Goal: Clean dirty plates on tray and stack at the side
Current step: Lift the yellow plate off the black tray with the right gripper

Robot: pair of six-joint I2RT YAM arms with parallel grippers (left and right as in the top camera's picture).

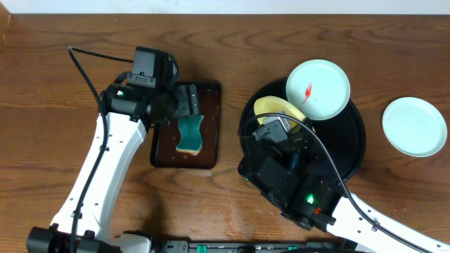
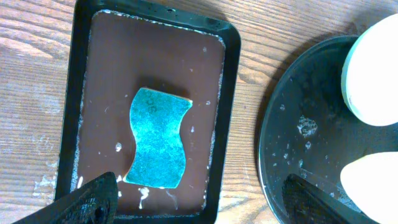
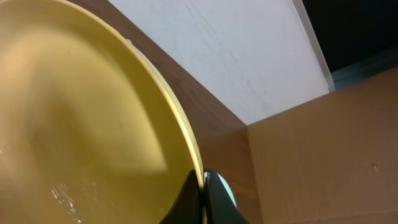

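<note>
Jaws of right gripper: clamped on the rim of the yellow plate, one finger on each face. Holding it by the edge leaves the broad face free for wiping.
Yellow plate: held tilted rather than flat, with a few wet specks low on its face. The tilt looks meant to turn that face toward the other arm.
Below the right jaws: black tray, glossy and flecked with droplets, so drips from the plate would land on it rather than on the table.
Beyond the right jaws: smeared plate, bluish-white with a red streak, resting on the tray's far part with its edge overlapping the yellow one. It is not yet cleaned.
Well to the right of the right jaws: clean plate, bluish-white and unmarked, flat on the tabletop off the tray. Judged to be the start of the stack.
Jaws of left gripper: wide apart, holding nothing, hanging above the sponge.
Under the left jaws: sponge, blue-green and wavy-edged, flat in the brown tray among foam flecks. The tray keeps the wet off the wood.
Step judged: the left jaws must close across the sponge's narrow waist before any wiping.
Risk: an edge grip on a wet plate may slip under the sponge's push.
</note>
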